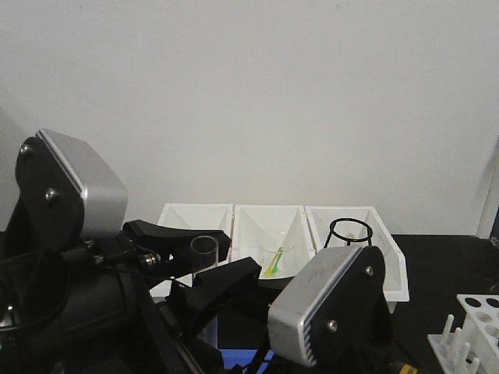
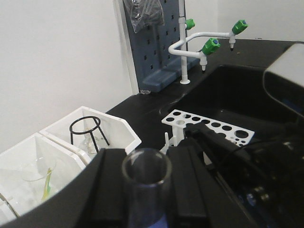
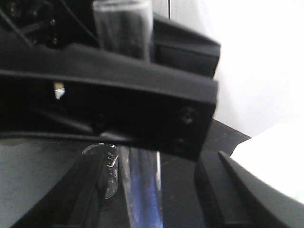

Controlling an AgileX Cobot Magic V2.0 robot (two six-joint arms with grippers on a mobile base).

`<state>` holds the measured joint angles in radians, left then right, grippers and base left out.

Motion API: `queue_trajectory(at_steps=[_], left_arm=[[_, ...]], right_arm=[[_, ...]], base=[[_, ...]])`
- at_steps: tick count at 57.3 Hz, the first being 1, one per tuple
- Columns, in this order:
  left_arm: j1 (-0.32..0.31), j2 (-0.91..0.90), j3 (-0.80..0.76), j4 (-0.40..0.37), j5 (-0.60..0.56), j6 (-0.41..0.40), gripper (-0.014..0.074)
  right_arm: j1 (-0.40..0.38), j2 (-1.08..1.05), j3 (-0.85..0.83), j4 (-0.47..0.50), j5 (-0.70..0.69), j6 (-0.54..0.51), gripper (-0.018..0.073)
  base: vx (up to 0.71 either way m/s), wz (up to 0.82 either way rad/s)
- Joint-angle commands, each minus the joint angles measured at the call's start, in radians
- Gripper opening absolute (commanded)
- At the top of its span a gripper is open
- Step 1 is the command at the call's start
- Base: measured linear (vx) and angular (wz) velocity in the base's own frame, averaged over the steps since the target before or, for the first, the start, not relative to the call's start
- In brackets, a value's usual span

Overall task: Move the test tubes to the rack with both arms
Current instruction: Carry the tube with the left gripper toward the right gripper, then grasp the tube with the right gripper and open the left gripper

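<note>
Status: left gripper [image 2: 146,164] clamped on a slender clear glass test tube [image 2: 146,204]; tube upright, open mouth up, held above the black bench [image 2: 154,111]; right gripper [image 3: 148,183] sits lower around the same tube, jaws spread with a gap on each side, so not gripping; small white plastic rack with round holes [image 2: 213,128] stands on the bench to the right, apart from the tube; row of white plastic bins [image 1: 195,214] at the far side by the wall; black wire stand [image 2: 88,130] inside the rightmost bin.
</note>
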<state>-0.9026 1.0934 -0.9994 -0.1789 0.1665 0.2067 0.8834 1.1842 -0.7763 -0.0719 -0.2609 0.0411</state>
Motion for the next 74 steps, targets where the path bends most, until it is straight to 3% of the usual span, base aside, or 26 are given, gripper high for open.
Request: queue_trajectory(at_steps=[1,37,46,63,74], left_arm=[[-0.006,-0.015,-0.038,-0.044,-0.072,-0.009,-0.0021],[-0.046,0.013,-0.038,-0.051,-0.074,-0.010,-0.0020],[-0.046,0.014,-0.038,-0.051,-0.078,-0.010,-0.0020],[-0.046,0.014,-0.038,-0.051,-0.078,-0.011,-0.0020],[-0.046,0.014,-0.038,-0.053,-0.078,-0.011,-0.0003]], right_arm=[[0.001,-0.021,-0.034,-0.001,-0.095,0.000,0.0457],[0.001,-0.021,-0.034,-0.001,-0.108,0.000,0.0445],[0.001,-0.021,-0.034,-0.001,-0.107,0.000,0.0347],[0.001,-0.021,-0.034,-0.002,-0.107,-0.006,-0.0012],[0.001,-0.021,-0.034,-0.004,-0.107,-0.006,-0.0011]], base=[[0.00,0.00],[0.00,0.00],[0.00,0.00],[0.00,0.00],[0.00,0.00]])
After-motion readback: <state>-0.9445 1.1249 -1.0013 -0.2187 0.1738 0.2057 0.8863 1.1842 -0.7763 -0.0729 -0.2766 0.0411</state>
